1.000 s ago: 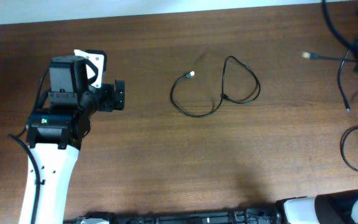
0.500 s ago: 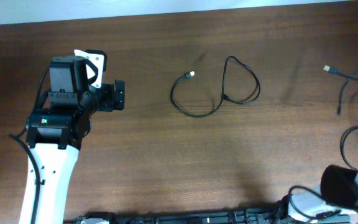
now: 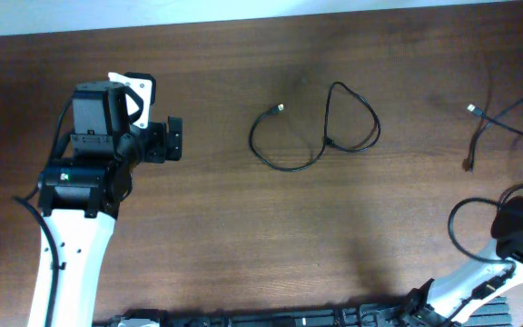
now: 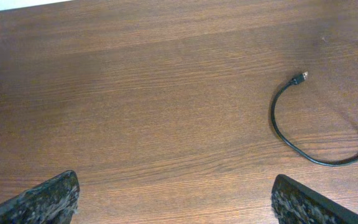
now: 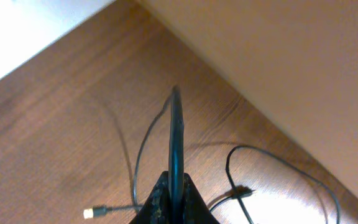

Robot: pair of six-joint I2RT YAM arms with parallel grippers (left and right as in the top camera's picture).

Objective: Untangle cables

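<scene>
While the right fingers (image 5: 157, 205) pinch a raised cable (image 5: 176, 137), the left fingers (image 4: 48, 199) stand spread above the counter (image 4: 135, 93) near a looped cable (image 4: 273, 118).

Dark brown wood-grain table (image 3: 243, 227); pale surface (image 3: 107, 11) beyond far edge.

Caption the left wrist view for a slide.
Open left gripper hovers above the wooden table, a loose black cable curving just ahead.
</scene>
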